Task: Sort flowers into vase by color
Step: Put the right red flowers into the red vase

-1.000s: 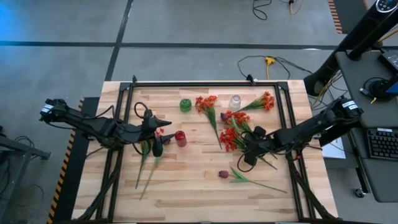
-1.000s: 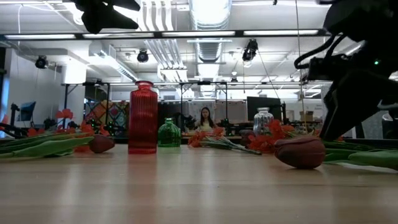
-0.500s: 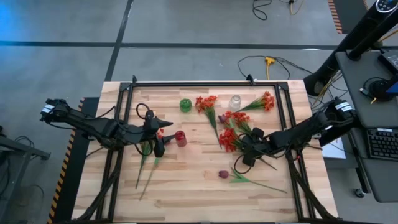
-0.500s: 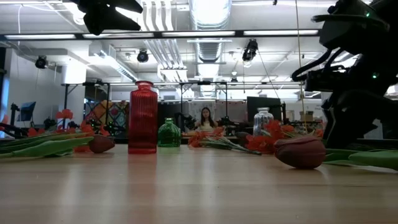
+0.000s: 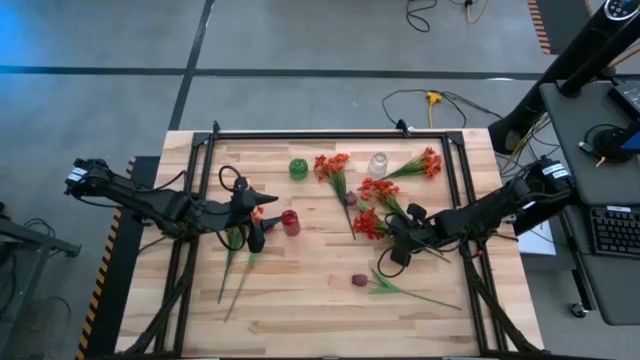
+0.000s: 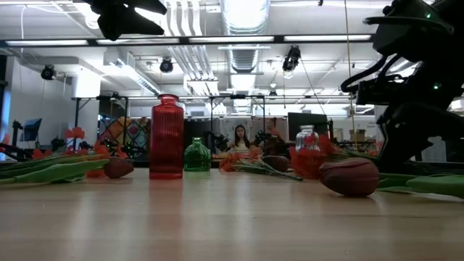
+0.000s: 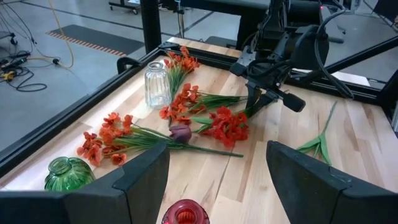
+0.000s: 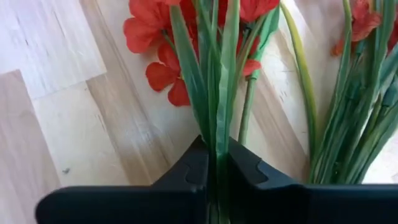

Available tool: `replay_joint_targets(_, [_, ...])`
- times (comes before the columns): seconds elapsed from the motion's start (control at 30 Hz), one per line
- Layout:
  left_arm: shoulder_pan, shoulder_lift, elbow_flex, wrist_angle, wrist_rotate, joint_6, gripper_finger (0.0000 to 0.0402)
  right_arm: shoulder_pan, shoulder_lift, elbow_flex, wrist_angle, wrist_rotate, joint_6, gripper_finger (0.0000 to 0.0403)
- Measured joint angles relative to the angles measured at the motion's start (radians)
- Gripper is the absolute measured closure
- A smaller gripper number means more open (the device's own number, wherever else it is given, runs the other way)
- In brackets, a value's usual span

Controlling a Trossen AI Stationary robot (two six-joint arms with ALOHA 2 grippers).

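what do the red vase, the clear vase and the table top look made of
Red vase: looks like ribbed, glossy tinted glass, possibly plastic. Clear vase: transparent ribbed glass or plastic; the table shows through it. Table top: pale wood, with visible plank seams and grain.

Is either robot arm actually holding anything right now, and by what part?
Yes: the right end effector pinches a red flower by its green stem and leaves. The left end effector holds nothing.
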Motion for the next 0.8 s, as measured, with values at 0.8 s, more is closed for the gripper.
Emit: replay_joint_targets(0.8, [0.000, 0.000, 0.000, 0.000, 0.000, 0.000, 0.0151, 0.001, -0.065, 0.008, 0.000, 0.019, 0.004, 0.0328])
